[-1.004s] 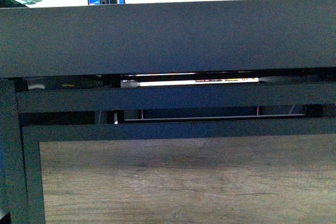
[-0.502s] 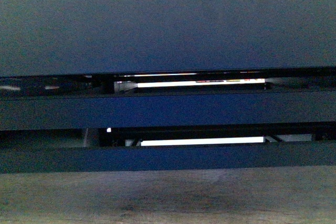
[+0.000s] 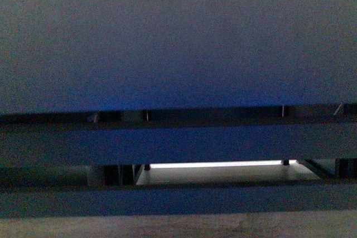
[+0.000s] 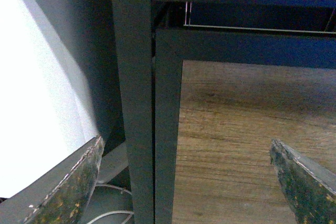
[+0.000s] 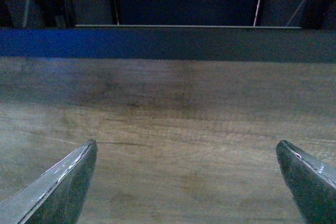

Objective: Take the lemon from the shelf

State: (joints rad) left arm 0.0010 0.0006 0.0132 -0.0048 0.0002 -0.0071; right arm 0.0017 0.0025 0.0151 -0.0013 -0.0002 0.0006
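The lemon is out of view in every frame. The shelf fills the front view as a broad dark panel (image 3: 178, 37) with black rails below it and a strip of brown wood-grain panel along the lower edge. My left gripper (image 4: 186, 148) is open in front of a black upright (image 4: 134, 103) and the wood-grain panel (image 4: 236, 140), nothing between its fingers. My right gripper (image 5: 186, 148) is open too, facing the wood-grain panel (image 5: 173, 129) under a dark rail (image 5: 168, 43), holding nothing.
A bright slot (image 3: 223, 165) shows between the lower rails in the front view. In the left wrist view a white wall (image 4: 31, 103) lies beside the upright, with white cables (image 4: 113, 203) low down near it.
In the front view the shelf's dark panel has slid down and grown until it covers most of the picture. The wood-grain panel has shrunk to a thin strip and the bright background above is gone.
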